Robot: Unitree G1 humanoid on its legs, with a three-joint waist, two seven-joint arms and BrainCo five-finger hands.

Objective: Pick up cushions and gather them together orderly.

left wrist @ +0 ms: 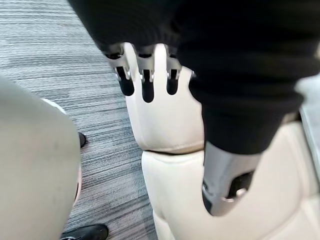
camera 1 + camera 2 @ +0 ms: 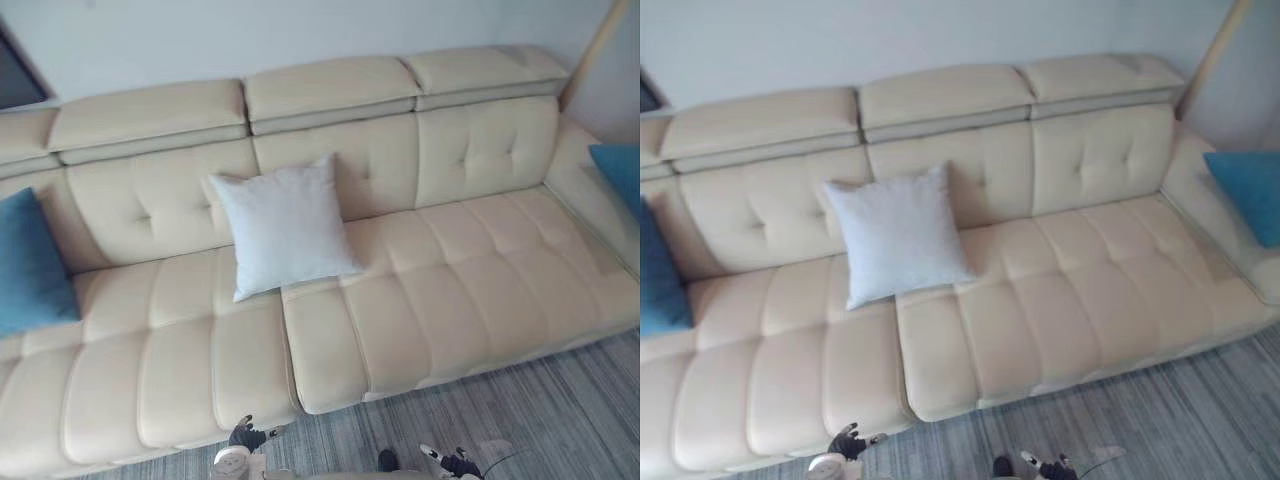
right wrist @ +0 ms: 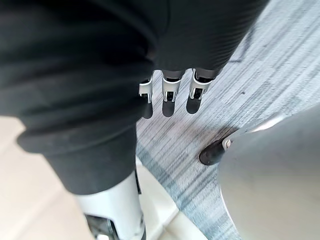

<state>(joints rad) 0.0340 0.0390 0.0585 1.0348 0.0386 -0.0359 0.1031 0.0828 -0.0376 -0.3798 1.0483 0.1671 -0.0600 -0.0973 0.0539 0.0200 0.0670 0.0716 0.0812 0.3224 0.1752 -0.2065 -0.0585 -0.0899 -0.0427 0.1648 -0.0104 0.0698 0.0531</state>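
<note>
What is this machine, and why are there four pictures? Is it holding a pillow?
It is a walking robot with two arms and metal hands. The two wide pictures come from cameras in its head, looking down at a cream sofa. A white cushion leans against the sofa's back in the middle. A blue cushion sits at the left end, and a second blue cushion at the right end. The two close pictures come from small cameras on its wrists. They show the left hand and the right hand hanging above the grey striped floor near the sofa's front edge, with fingers straight. Neither hand holds a pillow yet.
</note>
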